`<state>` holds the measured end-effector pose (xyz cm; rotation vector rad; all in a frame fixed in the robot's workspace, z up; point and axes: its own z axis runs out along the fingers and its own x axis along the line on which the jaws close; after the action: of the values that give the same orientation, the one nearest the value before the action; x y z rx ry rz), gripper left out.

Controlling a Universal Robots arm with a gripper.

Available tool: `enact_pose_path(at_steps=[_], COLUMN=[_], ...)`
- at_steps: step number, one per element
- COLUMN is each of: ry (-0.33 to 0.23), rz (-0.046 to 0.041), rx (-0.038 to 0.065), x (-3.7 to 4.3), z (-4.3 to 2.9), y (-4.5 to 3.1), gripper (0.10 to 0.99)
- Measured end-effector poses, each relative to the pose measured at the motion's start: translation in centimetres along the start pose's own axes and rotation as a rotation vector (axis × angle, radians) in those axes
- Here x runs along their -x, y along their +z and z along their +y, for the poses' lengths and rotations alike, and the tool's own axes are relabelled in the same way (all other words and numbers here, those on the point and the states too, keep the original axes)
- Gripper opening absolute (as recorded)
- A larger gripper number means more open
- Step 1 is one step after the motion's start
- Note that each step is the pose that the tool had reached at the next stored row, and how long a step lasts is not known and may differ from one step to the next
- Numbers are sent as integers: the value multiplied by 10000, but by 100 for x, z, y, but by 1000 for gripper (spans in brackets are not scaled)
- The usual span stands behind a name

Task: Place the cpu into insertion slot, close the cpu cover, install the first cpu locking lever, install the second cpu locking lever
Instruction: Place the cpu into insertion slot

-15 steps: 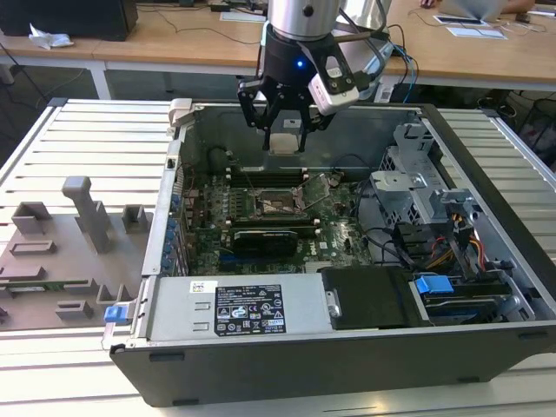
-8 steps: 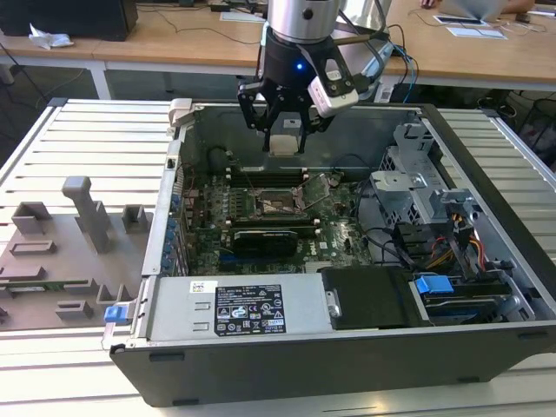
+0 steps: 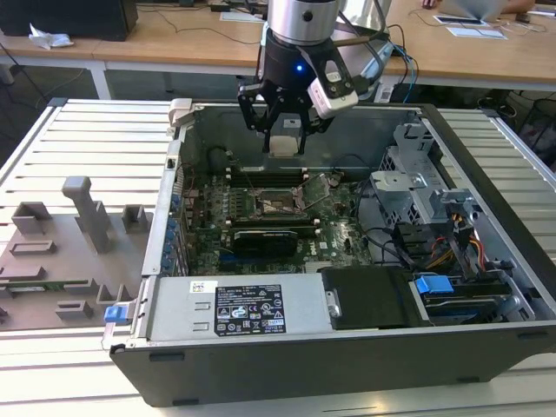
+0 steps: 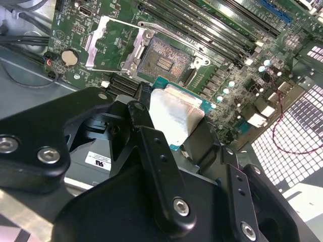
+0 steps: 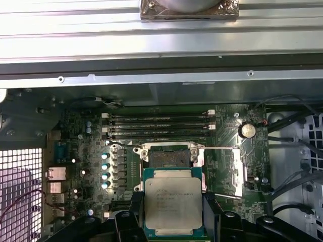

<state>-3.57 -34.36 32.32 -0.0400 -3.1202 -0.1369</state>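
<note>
— Which step are you on?
— The first one, placing the chip. From the exterior view's left there's a grey fixture (image 3: 82, 217) on the slatted table (image 3: 87, 130), then the open computer case (image 3: 347, 369). My hand (image 3: 285, 149) hangs inside it, above the motherboard (image 3: 208, 221).

— Carrying anything?
— Yes, I'm clamped on the cpu (image 5: 172, 206) by its edges, metal top up. It's in the air, near the insertion slot (image 5: 169, 157) but apart from it.

— Is the slot ready?
— It looks bare. The cpu cover (image 5: 236, 169) lies swung open beside it, and a thin lever (image 5: 222, 147) is released.

— What does the move call for?
— I'd say it needs the chip squared over the slot, kept level, with a gentle descent. A tilt could harm the contacts.
</note>
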Motion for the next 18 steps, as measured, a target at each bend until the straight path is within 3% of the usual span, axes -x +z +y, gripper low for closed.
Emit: enact_pose_path(at_steps=[18], ry=[1], rz=[0], rx=[-15], x=[1], z=[-6], y=[73], gripper=[545])
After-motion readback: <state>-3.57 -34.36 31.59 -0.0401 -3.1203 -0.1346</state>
